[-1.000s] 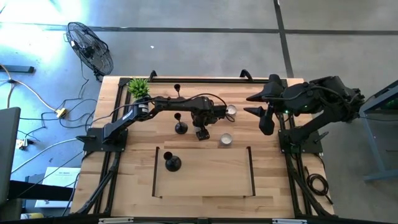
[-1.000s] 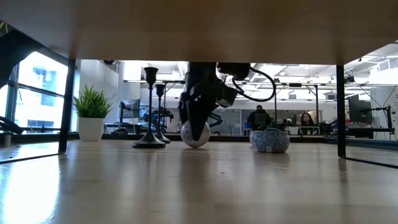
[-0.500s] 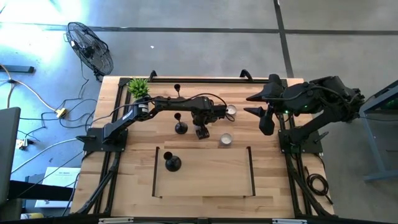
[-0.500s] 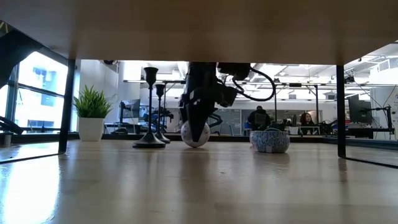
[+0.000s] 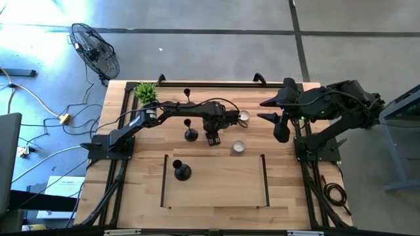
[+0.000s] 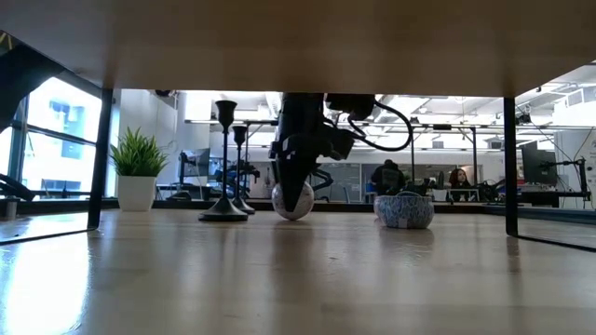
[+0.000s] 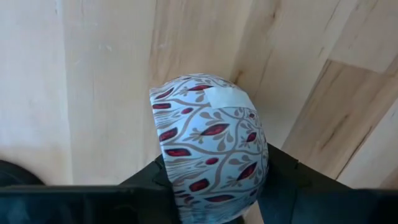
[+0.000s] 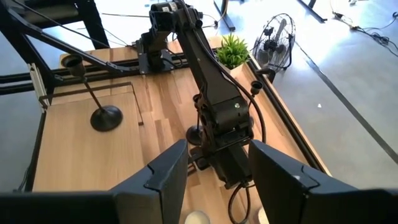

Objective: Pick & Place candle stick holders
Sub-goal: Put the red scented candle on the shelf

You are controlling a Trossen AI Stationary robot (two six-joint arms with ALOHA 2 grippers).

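Three black candle stick holders stand on their round bases: one at the far edge [image 5: 187,92], one in mid-table [image 5: 190,134], one [image 5: 181,171] on the raised wooden shelf near the front. My left gripper [image 5: 212,138] points down just right of the middle holder and is shut on a small patterned cup [image 7: 211,146], blue-white with red leaves, which sits on the table [image 6: 291,200]. My right gripper [image 5: 267,110] hangs raised at the table's right side, open with nothing between its fingers [image 8: 214,180]. My left gripper pinches the patterned cup's rounded outer wall [image 7: 171,177] between its two fingers, one on each opposite side. The fingers come from above, pointing down. The cup rests on the table under them [image 6: 291,212], its rounded outside turned up toward the wrist.
A second patterned cup [image 5: 238,146] stands right of my left gripper, and another [image 5: 243,116] beyond it. A green potted plant [image 5: 146,92] sits at the far left corner. A raised wooden shelf with black legs stands near the front edge.
My left gripper's fingers have closed in from wide open onto the patterned cup, while the arm stayed where it was. The cup remains on the table.
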